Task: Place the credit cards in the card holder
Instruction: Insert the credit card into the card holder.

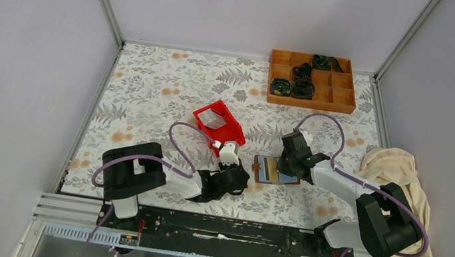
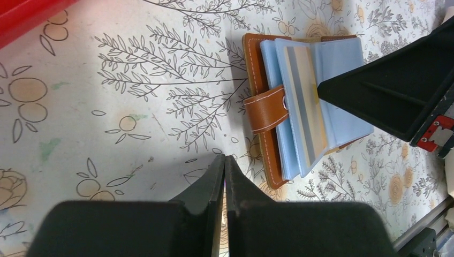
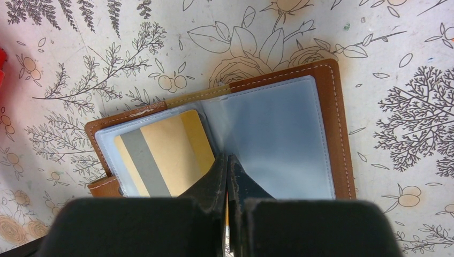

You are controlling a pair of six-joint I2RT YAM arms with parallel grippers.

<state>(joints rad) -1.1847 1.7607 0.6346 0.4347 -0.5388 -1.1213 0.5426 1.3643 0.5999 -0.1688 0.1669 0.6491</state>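
Note:
The brown card holder point(image 1: 270, 172) lies open on the flowered table, its pale blue sleeves up. It also shows in the left wrist view point(image 2: 267, 107) and the right wrist view point(image 3: 334, 112). The gold-tan card point(image 3: 166, 152) with a grey stripe sits inside a left sleeve; it also shows in the left wrist view point(image 2: 305, 107). A white card point(image 1: 214, 120) lies in the red bin point(image 1: 227, 132). My right gripper point(image 3: 228, 157) is shut, its tips pressing on the sleeves at the holder's fold. My left gripper point(image 2: 225, 158) is shut and empty, just left of the holder.
An orange wooden compartment tray point(image 1: 309, 101) with black coiled items stands at the back right. A cream cloth point(image 1: 400, 173) lies at the right edge. The red bin's corner point(image 2: 21, 16) shows beside the left gripper.

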